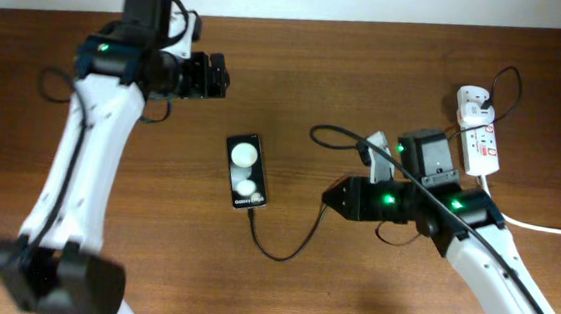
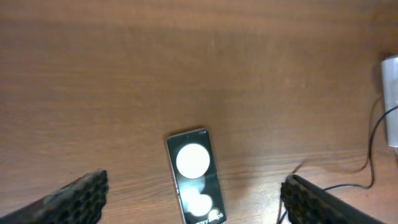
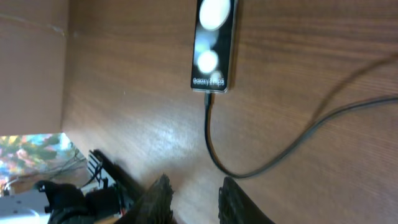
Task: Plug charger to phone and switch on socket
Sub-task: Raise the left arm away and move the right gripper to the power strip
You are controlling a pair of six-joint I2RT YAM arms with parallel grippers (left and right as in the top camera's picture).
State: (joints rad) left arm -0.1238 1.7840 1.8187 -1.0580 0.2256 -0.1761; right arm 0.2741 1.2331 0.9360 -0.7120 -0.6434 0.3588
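- My left gripper point(image 1: 219, 76) is moving above the far side of the table point(image 1: 368, 64), well apart from everything; its wrist view shows the two fingers point(image 2: 74, 199) spread wide with nothing between them; I judge it is on the move so the centre stays unobstructed.
- The phone point(image 1: 246, 171) lies flat, screen up, near the middle of the table; two round lamp reflections sit on the glass and the small white lettering is at the end nearest me.
- The charger cable point(image 1: 283, 256) meets that lettered end; in the right wrist view its tip point(image 3: 208, 94) looks seated in the port, though I cannot confirm it is fully home; from there it loops loosely across the wood, so nothing is tugging on the phone.
- My right gripper point(image 3: 196, 183) is held well up just beside that loop, fingers slightly apart and empty; it touches neither the cable nor the phone.
- The power strip point(image 1: 480, 145) lies at the far right edge, with the white plug point(image 1: 473, 100) standing in its far end and a thick white cord point(image 1: 556, 231) running off to the right; the red switches are too small for me to read as on or off.
- My judgement: plugging looks done; the switch remains, and the right arm is closer, so I would bring it over the strip and press straight down, so the strip does not slide.
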